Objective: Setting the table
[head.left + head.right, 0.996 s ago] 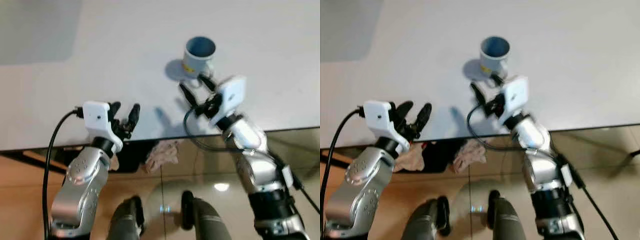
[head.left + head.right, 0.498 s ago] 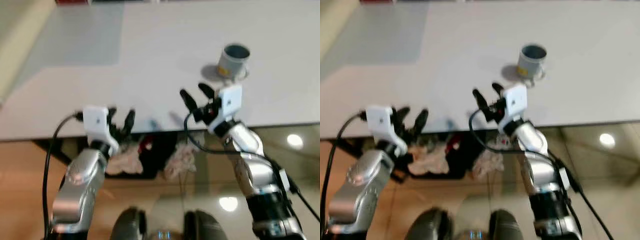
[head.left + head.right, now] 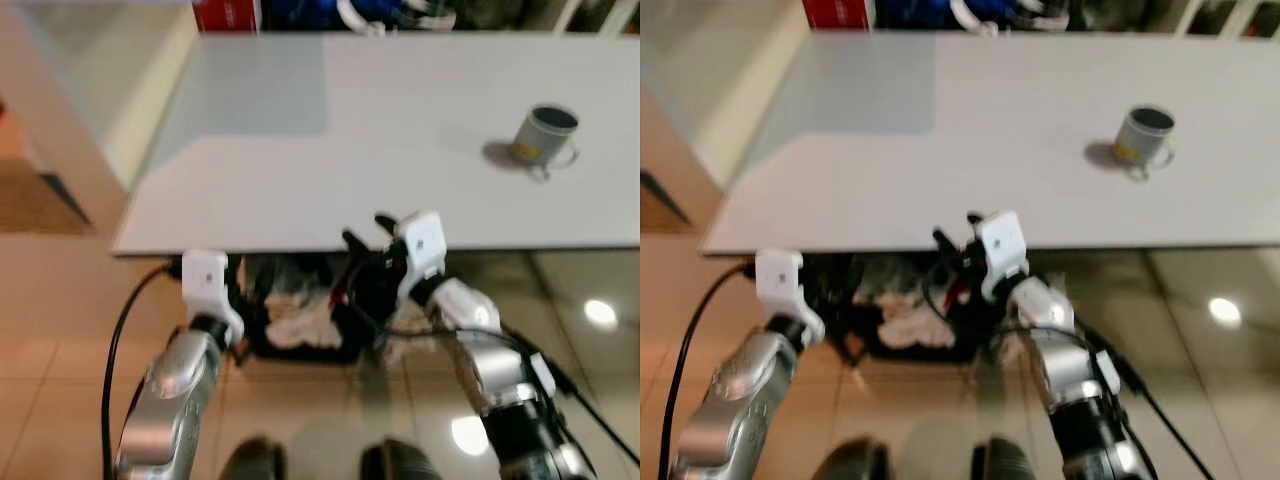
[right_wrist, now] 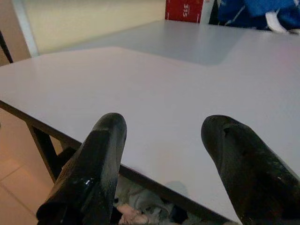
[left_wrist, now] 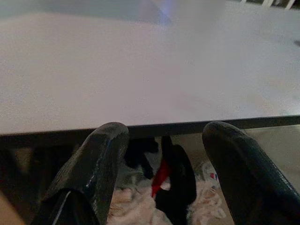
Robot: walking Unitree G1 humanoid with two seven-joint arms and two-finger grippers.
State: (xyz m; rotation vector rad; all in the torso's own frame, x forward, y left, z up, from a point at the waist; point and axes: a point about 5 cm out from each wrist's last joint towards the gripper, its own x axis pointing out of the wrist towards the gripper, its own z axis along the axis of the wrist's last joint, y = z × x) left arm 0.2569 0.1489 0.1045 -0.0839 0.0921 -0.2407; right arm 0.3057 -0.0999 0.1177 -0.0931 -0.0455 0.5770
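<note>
From where I stand, the grey mug (image 3: 543, 133) sits alone toward the right side of the wide white surface (image 3: 330, 140), well back from the near edge. The right end effector (image 3: 368, 233) hovers at that near edge, fingers spread wide and holding nothing. The left end effector (image 5: 164, 176) hangs just below the edge, fingers also spread and bare. A heap of cloths (image 3: 300, 318) lies on the floor beneath.

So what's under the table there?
Under the table, near its front edge, sits a dark basket with pale crumpled cloths and something red. The tabletop covers whatever lies further back.
</note>
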